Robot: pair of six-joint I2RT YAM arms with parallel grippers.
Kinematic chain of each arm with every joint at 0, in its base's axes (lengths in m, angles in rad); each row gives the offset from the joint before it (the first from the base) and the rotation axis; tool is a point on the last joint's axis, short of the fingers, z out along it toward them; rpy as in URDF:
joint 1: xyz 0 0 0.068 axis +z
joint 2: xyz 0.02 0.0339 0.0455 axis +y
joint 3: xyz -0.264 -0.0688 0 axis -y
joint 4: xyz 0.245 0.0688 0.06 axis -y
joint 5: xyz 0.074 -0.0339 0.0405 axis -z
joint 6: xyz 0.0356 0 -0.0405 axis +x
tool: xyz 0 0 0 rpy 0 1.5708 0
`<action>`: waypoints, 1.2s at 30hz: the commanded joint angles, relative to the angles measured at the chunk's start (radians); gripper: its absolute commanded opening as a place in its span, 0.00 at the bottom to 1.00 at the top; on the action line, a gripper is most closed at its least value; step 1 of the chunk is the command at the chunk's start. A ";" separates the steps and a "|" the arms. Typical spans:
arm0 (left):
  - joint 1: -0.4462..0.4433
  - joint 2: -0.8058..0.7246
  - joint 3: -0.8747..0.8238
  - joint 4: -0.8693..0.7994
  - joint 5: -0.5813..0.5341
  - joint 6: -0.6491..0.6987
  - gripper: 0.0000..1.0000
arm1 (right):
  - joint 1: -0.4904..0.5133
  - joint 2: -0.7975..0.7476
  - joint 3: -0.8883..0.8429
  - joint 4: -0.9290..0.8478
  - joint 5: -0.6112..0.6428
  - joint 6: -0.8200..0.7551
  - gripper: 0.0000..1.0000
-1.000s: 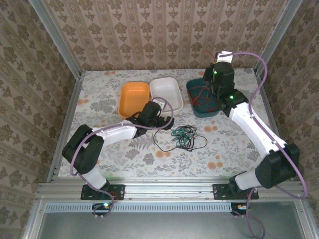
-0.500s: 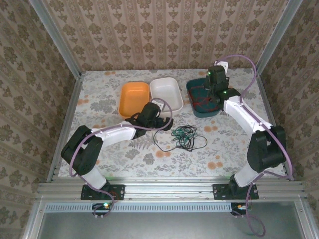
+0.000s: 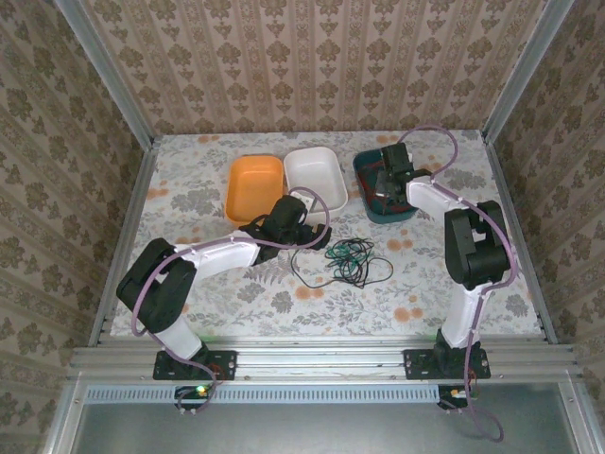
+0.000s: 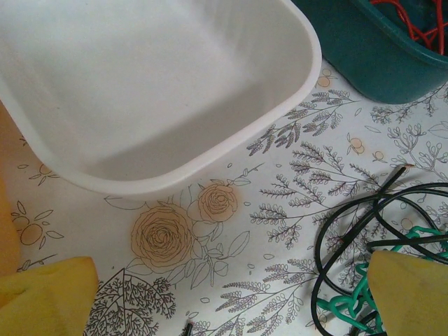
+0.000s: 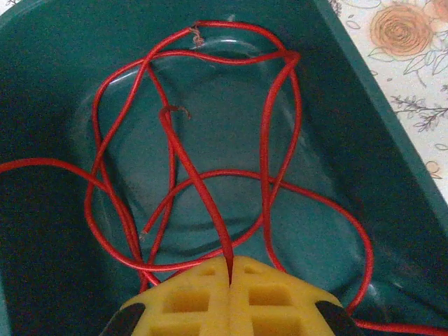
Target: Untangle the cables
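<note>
Flowered desk (image 3: 236,293), papered walls (image 3: 284,66). At one o'clock the right gripper (image 5: 231,280) clenches the red cable (image 5: 192,175); the left gripper (image 4: 227,301) stands wide open.

L arm (image 3: 213,253): lies low, reaching fwd and rightward from its base. L gripper (image 3: 312,222): jaws spread wide, pads facing the tabletop. R arm (image 3: 473,246): elbow folded high, forearm angled twd far left. R gripper (image 5: 231,276): points down, jaws closed, pinching a red cable (image 5: 196,182).

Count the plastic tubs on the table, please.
3. An orange tub stands at the left, a white tub beside it in the middle, and a teal tub at the right, with red cable inside.
</note>
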 commanded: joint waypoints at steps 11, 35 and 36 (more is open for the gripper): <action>0.015 -0.010 0.008 0.002 0.084 0.012 1.00 | -0.022 -0.158 0.009 -0.054 0.102 0.098 0.48; -0.096 0.088 0.143 -0.193 0.314 0.236 1.00 | 0.207 -0.549 -0.373 -0.249 -0.157 0.011 0.46; -0.100 0.095 0.149 -0.191 0.313 0.237 1.00 | 0.208 -0.545 -0.382 -0.253 -0.160 0.015 0.46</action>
